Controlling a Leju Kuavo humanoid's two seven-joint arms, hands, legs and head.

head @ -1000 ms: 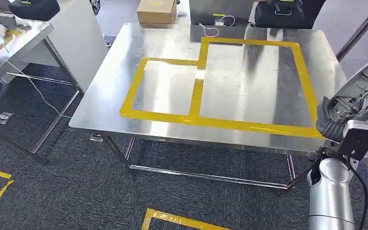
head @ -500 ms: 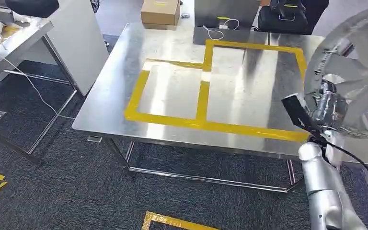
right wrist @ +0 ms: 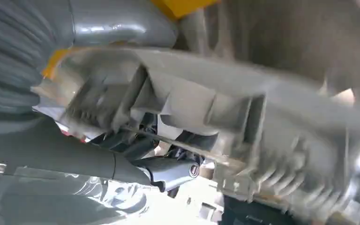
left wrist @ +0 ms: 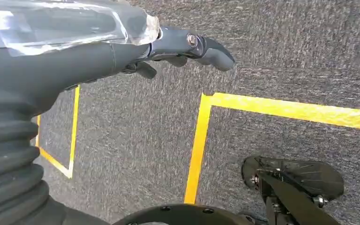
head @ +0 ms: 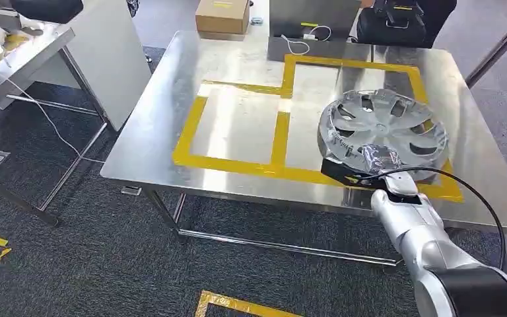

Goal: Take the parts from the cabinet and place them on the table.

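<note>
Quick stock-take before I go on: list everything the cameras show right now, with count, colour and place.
Silver spoked plastic wheel cover: one, over the larger taped box at the table's right front, near rim in the right hand.
Shiny steel table: one, centre of the head view.
Yellow tape outline: two adjoining boxes on the tabletop.
Brown cardboard box: one, at the table's far edge.
White cable: one, at the table's far edge.
Yellow floor tape: strips on the dark grey carpet.
Second steel table: one, far left.
Right hand: grips the wheel cover's rim.
Left hand: hangs over the carpet, holds nothing.
</note>
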